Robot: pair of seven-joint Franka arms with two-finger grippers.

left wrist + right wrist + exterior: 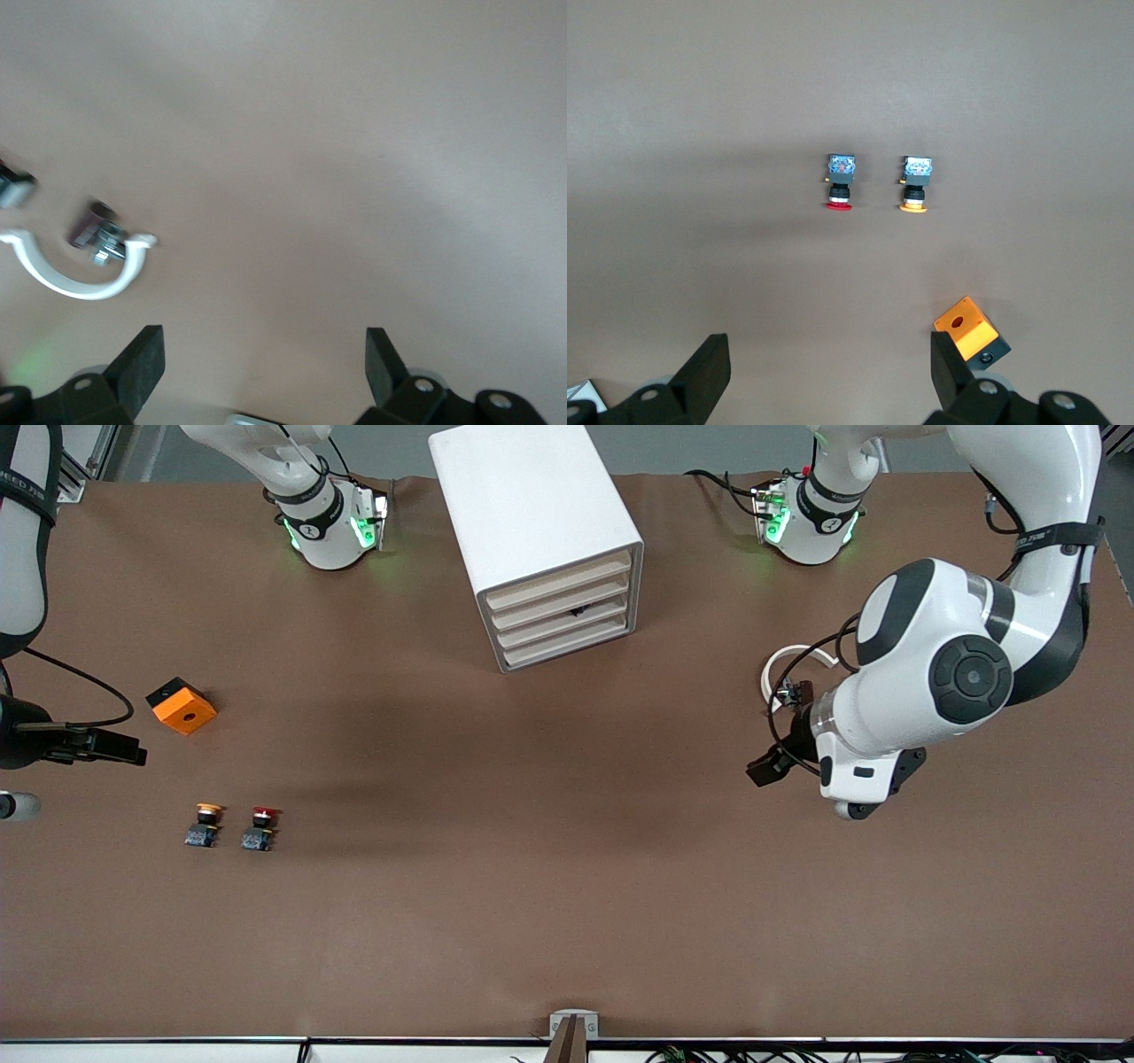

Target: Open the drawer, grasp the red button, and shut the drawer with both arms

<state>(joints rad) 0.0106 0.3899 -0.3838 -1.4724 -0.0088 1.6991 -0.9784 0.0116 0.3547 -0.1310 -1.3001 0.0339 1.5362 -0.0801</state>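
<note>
The white cabinet [532, 514] stands at the table's edge near the arm bases, and its four beige drawer fronts [563, 613] are all pushed in. The red-capped button [260, 828] lies on the table toward the right arm's end, beside the yellow-capped one [205, 825]. It also shows in the right wrist view [840, 181]. My right gripper [120, 750] is open and empty, over the table near the orange cube and the buttons; its wrist view [828, 367] shows this too. My left gripper [769, 766] is open and empty over bare table, as its wrist view [263, 363] also shows.
An orange cube with a hole [182, 706] lies farther from the front camera than the buttons and shows in the right wrist view [970, 328]. A white ring clamp with a bolt [788, 673] lies beside my left gripper and shows in the left wrist view [84, 276].
</note>
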